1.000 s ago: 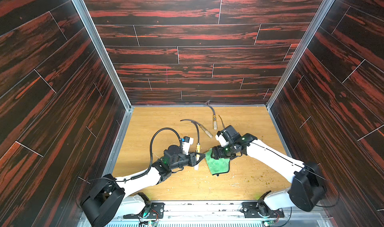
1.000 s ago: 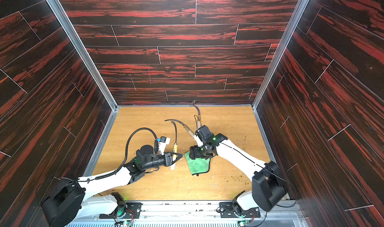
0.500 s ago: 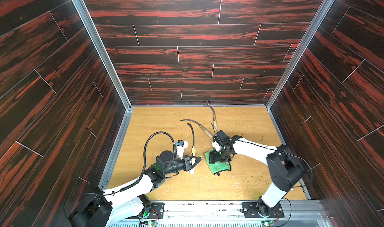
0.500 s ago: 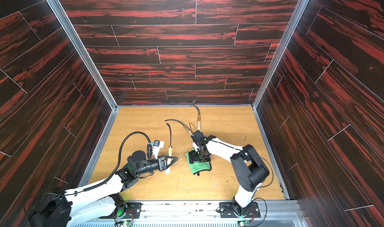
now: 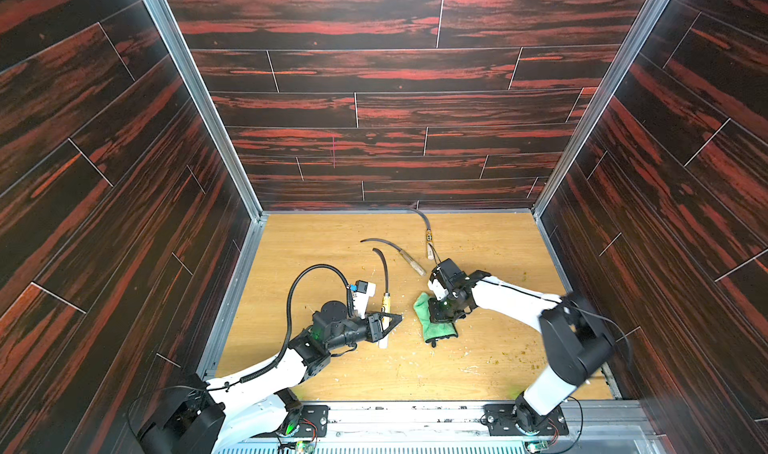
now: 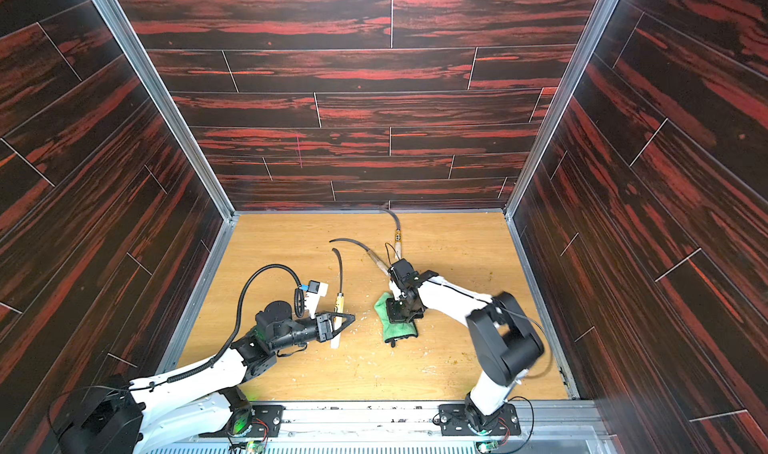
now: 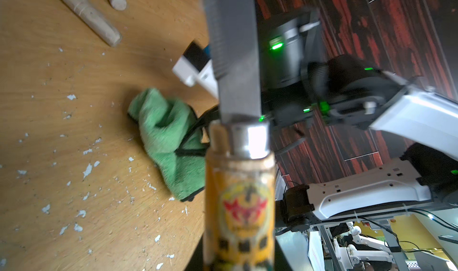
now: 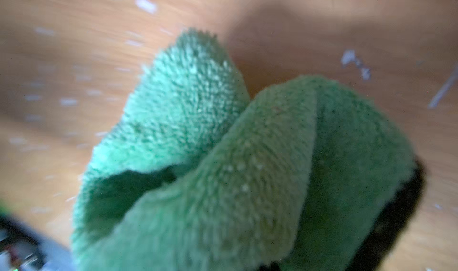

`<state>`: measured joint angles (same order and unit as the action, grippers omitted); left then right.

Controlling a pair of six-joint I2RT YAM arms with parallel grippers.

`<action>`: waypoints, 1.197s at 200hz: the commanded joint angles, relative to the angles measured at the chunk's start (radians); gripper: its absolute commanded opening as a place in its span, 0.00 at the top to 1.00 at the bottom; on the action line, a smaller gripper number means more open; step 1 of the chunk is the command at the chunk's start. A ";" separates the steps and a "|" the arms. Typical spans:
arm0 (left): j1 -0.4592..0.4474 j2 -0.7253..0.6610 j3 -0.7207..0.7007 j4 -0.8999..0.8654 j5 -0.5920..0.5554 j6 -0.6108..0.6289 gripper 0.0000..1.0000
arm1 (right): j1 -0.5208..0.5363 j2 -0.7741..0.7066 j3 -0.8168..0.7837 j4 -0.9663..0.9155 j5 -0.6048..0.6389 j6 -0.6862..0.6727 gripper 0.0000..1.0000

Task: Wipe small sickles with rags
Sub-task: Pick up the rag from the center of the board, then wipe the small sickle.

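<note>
Rag [image 5: 439, 330] now pinched mid-worktop — right gripper [image 5: 442, 314] fingers just snapped together on it; left gripper [image 5: 388, 322] clamps sickle [image 5: 386, 302] handle — ready to wipe.

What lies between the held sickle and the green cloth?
Nothing but tabletop with small white flecks separates sickle and green cloth, in both top views.

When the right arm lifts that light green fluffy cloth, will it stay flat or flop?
Likely floppy: the light green fluffy cloth is bunched in soft folds. Probably light, looking thin. Its fuzzy pile should grip rather than slip.
</note>
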<state>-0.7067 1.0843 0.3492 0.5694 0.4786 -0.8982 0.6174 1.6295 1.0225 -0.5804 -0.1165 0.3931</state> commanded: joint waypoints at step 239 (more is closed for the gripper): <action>-0.142 0.157 0.312 -0.355 0.020 0.280 1.00 | 0.027 -0.186 0.203 0.096 -0.313 0.073 0.99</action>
<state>-0.7975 1.2572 0.6094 0.2291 0.4652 -0.7082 0.6540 1.4014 1.1736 -0.5308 -0.4454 0.4557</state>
